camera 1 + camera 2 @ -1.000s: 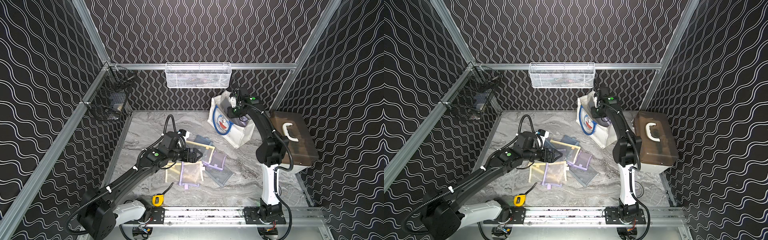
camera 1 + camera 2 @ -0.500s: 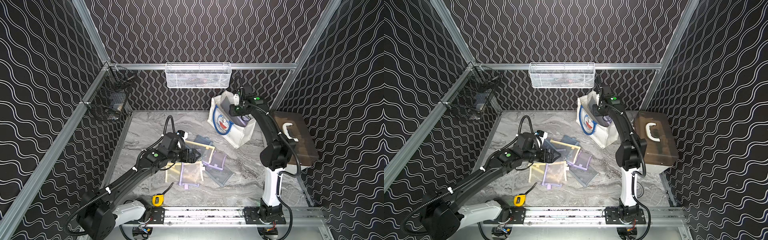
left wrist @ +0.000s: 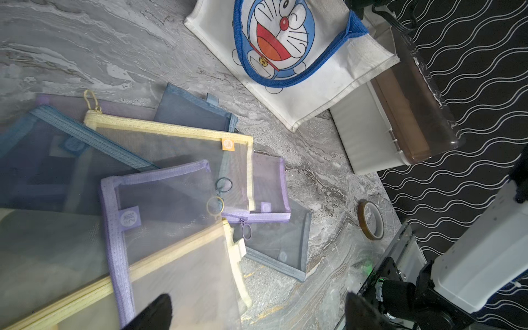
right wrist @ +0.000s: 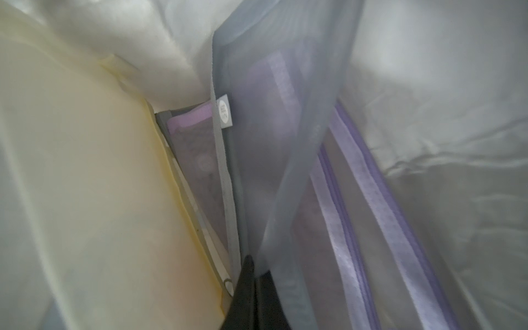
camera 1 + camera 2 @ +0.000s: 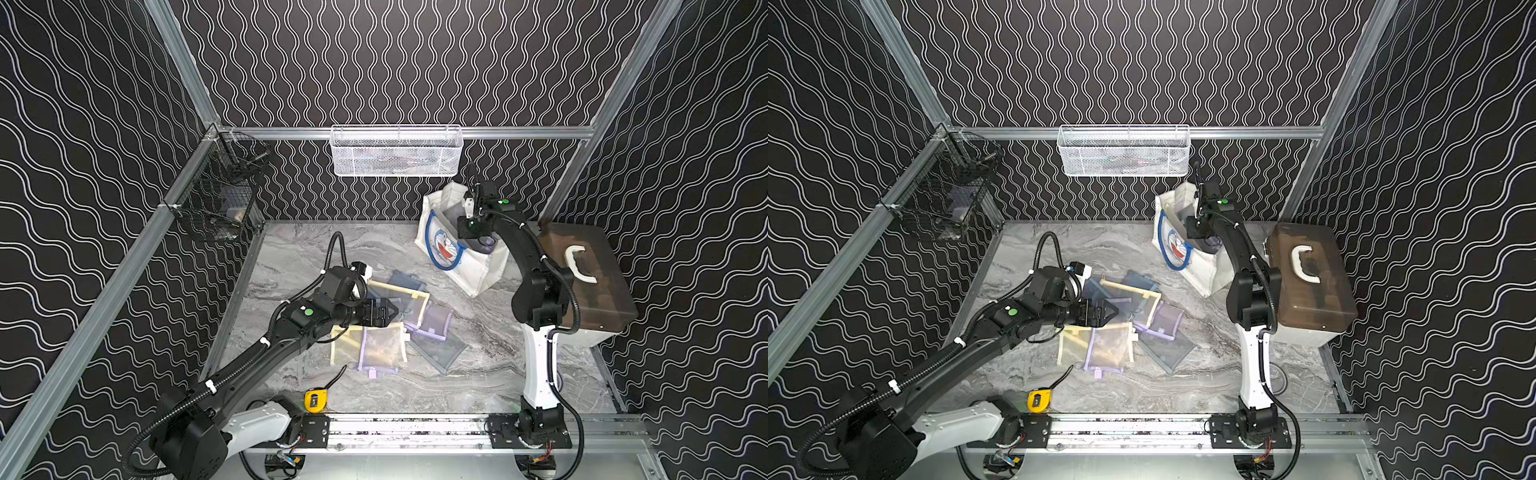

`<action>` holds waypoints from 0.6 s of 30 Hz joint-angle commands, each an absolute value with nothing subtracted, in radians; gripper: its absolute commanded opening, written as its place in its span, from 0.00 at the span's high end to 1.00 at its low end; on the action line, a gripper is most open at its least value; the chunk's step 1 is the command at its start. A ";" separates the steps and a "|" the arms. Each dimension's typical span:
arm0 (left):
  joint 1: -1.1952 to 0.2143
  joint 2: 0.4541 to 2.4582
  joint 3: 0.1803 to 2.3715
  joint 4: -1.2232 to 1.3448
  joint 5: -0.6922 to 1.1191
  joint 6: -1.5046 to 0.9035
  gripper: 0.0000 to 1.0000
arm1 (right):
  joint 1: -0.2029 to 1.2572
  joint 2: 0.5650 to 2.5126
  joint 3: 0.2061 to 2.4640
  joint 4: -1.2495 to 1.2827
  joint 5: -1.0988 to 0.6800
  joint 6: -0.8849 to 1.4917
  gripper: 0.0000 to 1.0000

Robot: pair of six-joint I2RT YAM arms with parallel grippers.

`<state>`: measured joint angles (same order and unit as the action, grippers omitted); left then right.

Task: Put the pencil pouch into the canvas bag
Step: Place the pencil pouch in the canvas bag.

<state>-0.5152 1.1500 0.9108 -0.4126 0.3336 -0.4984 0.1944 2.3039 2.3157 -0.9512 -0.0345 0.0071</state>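
The canvas bag (image 5: 471,268) (image 5: 1202,270) (image 3: 314,85), white with blue handles and a cartoon cat face, stands at the back right. My right gripper (image 4: 253,265) reaches down into its mouth, fingers pressed together. Inside stand a blue-grey mesh pencil pouch (image 4: 257,143), a purple one (image 4: 357,214) and a yellow one (image 4: 100,200). The blue-grey pouch's edge runs along my fingers and nothing shows between them. Several more mesh pouches (image 5: 399,328) (image 5: 1121,324) (image 3: 177,148) lie overlapped mid-table. My left gripper (image 5: 395,312) (image 5: 1115,311) (image 3: 257,303) hovers open over them, holding nothing.
A brown translucent case (image 5: 582,274) with a white handle sits right of the bag. On the back rail hangs a white mesh basket (image 5: 395,151), on the left rail a black wire basket (image 5: 216,199). A yellow tape measure (image 5: 315,400) lies near the front, a tape roll (image 3: 370,220) by the right arm's base.
My right gripper's jaws have closed inside the bag, and that arm has shifted only slightly. The left arm has hardly moved and stays open.
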 commanded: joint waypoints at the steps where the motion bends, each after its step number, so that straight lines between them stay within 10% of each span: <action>1: -0.512 1.152 0.908 -0.391 0.326 -0.504 0.02 | 0.192 2.306 2.324 -0.968 -0.021 -0.005 1.00; 10: -0.512 1.187 0.919 -0.367 0.338 -0.499 0.02 | 0.182 2.228 2.355 -0.971 0.085 -0.017 0.57; 18: -0.505 1.193 0.917 -0.433 0.290 -0.467 0.02 | 0.216 2.095 2.342 -1.003 0.124 -0.011 0.51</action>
<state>-0.5114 1.1854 0.9123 -0.4103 0.3248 -0.4965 0.1963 2.1403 2.3432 -0.9665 0.1013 -0.0006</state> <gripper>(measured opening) 0.979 0.491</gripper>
